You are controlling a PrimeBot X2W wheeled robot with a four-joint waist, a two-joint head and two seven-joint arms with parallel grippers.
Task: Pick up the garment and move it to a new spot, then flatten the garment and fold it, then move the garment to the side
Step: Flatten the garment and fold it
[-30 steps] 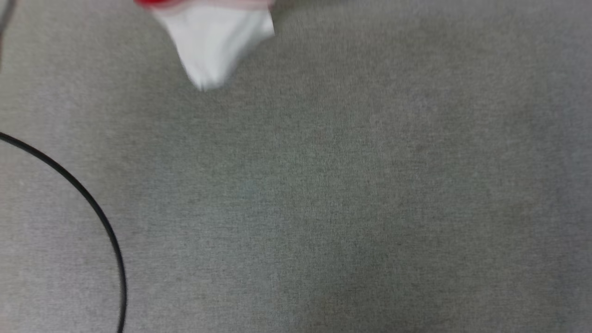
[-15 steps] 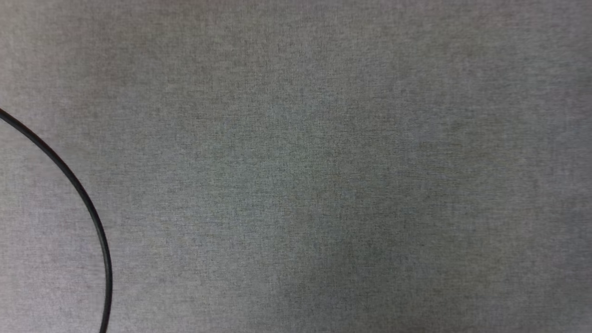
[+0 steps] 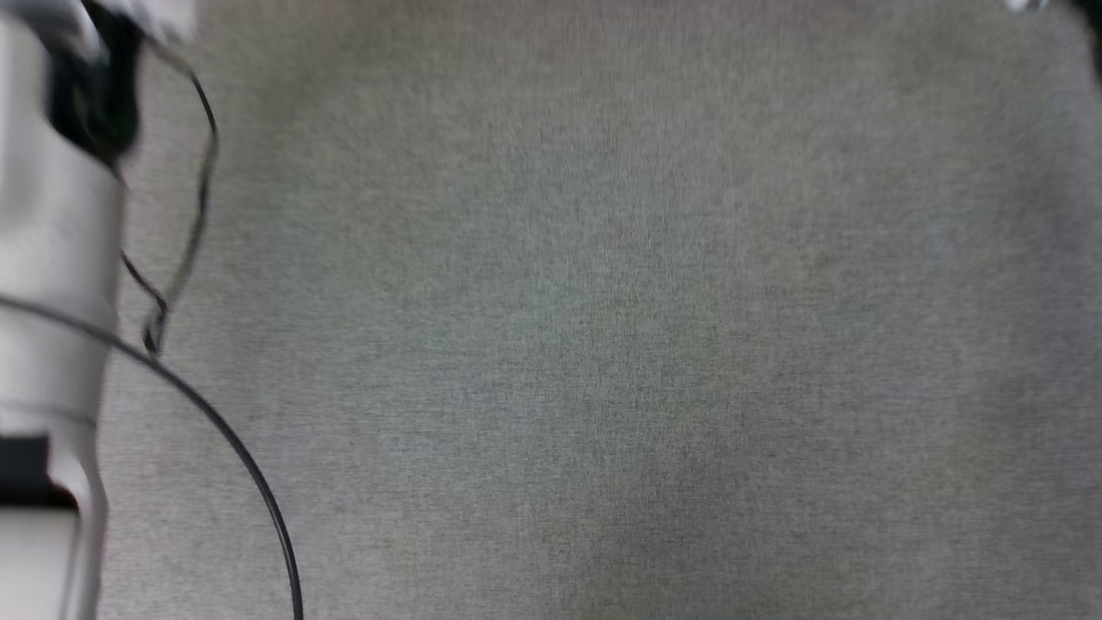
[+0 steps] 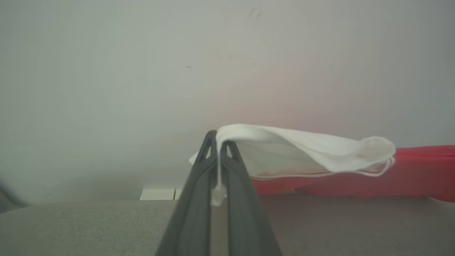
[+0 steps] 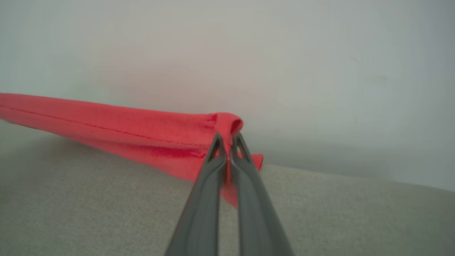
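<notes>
In the left wrist view my left gripper [image 4: 217,142] is shut on the white sleeve of the garment [image 4: 305,153], whose red body stretches off to the right above the grey surface. In the right wrist view my right gripper [image 5: 227,137] is shut on a folded red edge of the garment [image 5: 117,126], which runs away to the left, held just above the grey cloth surface [image 5: 89,209]. The head view has my pale left forearm [image 3: 52,284] along its left edge.
A grey fabric-covered surface [image 3: 603,344] spreads across the head view. A thin black cable [image 3: 250,474] curves over its lower left, with thinner wires [image 3: 185,250] beside the forearm. In the wrist views a pale wall [image 4: 142,71] stands behind the surface.
The head camera has shifted. The garment's white sleeve, at the top a second ago, has left the head view, and my left forearm has come in at the left edge.
</notes>
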